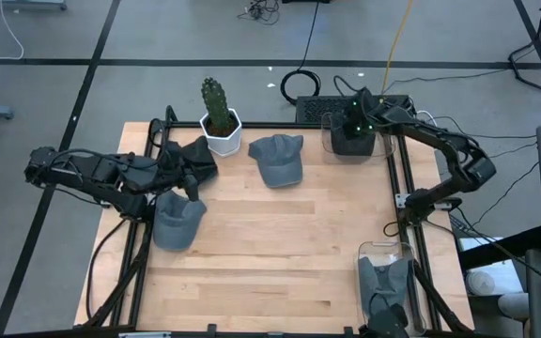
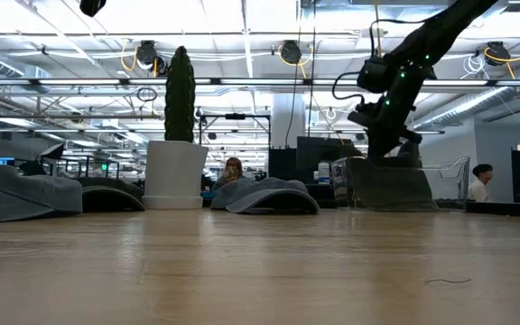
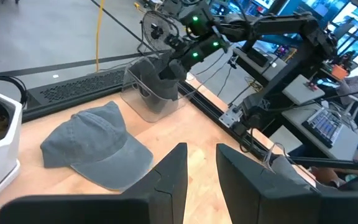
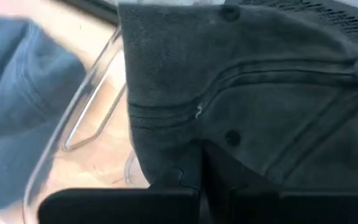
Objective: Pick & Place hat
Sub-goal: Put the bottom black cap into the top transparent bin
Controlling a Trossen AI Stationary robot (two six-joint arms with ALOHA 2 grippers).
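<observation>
Your right gripper (image 4: 201, 177) is past the place step: its fingers are pressed together, empty, and it has let go of the dark grey hat (image 4: 247, 87), which sits directly under and around the claw inside the clear bin (image 1: 332, 141) at the far right corner of the table (image 1: 280, 253). Next, lift straight up until the empty claw clears the bin wall, and leave the hat in the bin. Just left of that claw lies a grey cap (image 1: 278, 158), then the potted cactus (image 1: 220, 117). Farthest off, your left gripper (image 3: 201, 177) hovers partly spread and empty beside another grey cap (image 1: 177, 221). No brand, label or readable writing shows on any hat or bin.
</observation>
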